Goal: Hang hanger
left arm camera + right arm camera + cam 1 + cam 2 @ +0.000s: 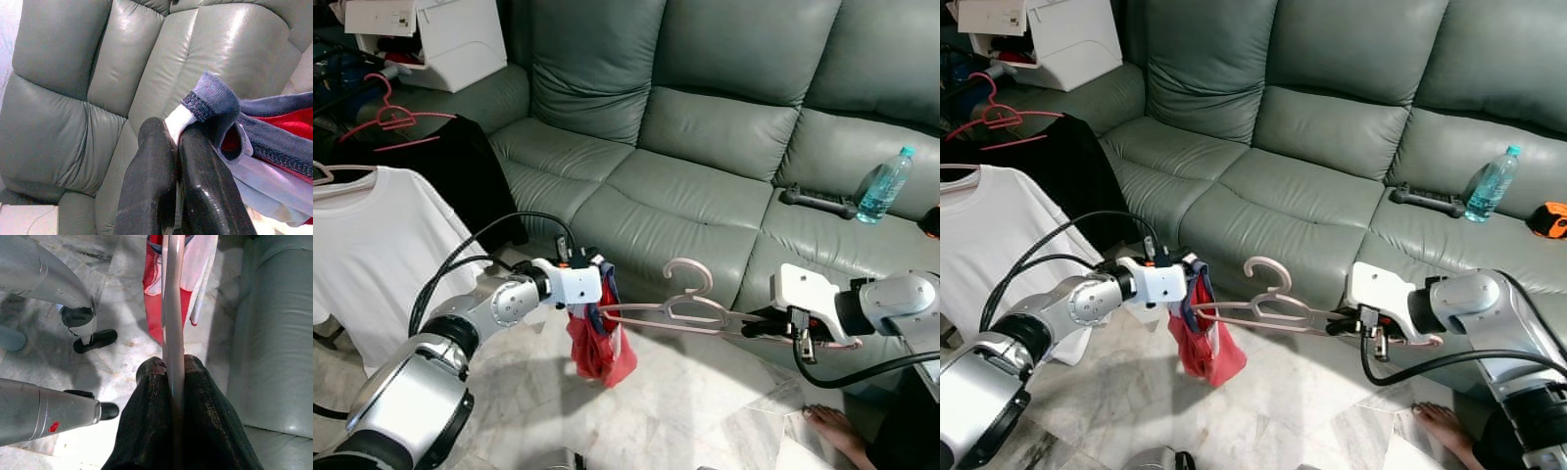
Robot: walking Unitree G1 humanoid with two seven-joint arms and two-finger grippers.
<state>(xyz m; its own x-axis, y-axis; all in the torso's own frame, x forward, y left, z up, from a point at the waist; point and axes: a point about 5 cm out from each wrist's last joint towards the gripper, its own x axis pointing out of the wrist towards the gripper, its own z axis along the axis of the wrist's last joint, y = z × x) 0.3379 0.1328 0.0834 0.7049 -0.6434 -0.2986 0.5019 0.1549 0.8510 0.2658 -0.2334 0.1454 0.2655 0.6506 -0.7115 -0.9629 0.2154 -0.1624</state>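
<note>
No readable text, labels, brands, numbers or signs in any view. Bottle (884,184) on the sofa (705,147): label too small to read. White box (431,34) at the sofa's end: no legible print. Red garment (597,348) on the hanger (690,305): no lettering legible.

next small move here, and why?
Probably draw the left end effector farther along the hanger, pulling the red garment over that end. The right end effector pinches the hanger's other end, and the garment bunches at the tip, mostly dangling below.
</note>
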